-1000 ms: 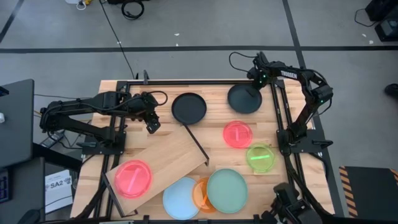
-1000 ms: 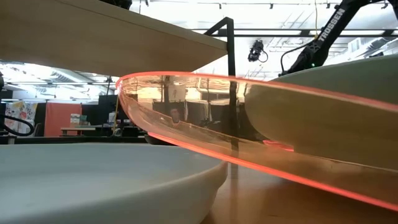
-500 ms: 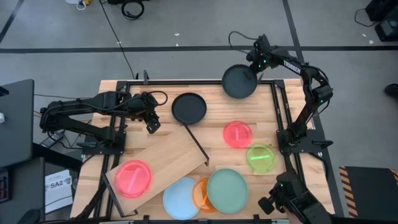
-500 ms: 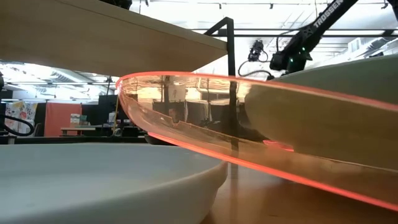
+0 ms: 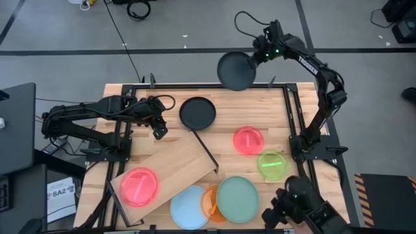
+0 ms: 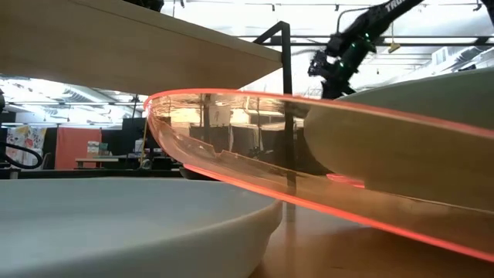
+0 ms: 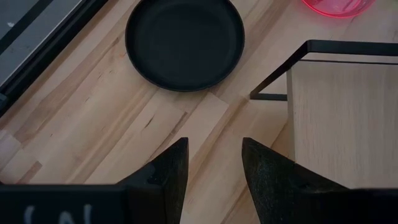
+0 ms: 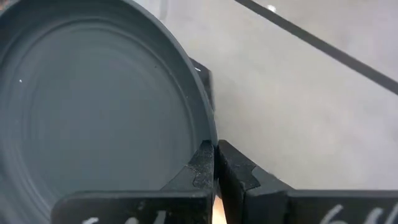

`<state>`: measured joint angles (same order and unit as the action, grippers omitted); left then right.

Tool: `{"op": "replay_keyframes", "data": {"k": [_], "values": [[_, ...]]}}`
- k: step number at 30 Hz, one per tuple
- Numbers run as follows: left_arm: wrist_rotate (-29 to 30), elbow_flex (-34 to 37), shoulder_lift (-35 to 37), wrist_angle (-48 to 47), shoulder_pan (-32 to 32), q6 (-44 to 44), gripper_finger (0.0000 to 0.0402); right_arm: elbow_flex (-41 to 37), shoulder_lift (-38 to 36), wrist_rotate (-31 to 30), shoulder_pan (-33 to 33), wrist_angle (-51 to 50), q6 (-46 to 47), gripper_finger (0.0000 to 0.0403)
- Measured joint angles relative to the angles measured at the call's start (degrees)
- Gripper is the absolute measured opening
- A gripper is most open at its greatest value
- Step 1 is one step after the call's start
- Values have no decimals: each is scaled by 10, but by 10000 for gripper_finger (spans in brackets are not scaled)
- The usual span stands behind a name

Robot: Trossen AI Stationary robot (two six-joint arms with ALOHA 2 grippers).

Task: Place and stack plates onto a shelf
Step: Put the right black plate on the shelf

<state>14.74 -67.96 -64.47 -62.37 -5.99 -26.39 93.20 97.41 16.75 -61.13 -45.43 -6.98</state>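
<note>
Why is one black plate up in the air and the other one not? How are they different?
The lifted black plate is pinched at its rim by the right claw and hangs past the table's far edge. The resting black plate lies flat on the table, touched by nothing, beside the shelf. Both are round, dark and look the same size.

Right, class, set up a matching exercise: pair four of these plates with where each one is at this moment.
Things:
1. pink plate
2. orange plate
3. neon-green plate
4. black plate pinched by the right gripper

Places:
A. held past the table's far edge
B. on the shelf
C. partly under the mint-green plate
D. alone on the tabletop near the right arm's base

Pairs: 1-B, 2-C, 3-D, 4-A
</note>
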Motion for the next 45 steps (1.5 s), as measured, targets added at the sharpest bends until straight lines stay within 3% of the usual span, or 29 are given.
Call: {"op": "replay_keyframes", "data": {"k": [8,17,26,45], "values": [[0,0,0,0,0,0,157,48,0,12,98,-11,25,12],[7,0,0,-3,-14,0,157,52,0,14,226,-13,30,12],[7,0,0,-23,-80,1,157,52,0,14,325,0,51,12],[7,0,0,-22,-219,2,157,52,-1,14,453,69,75,12]]}}
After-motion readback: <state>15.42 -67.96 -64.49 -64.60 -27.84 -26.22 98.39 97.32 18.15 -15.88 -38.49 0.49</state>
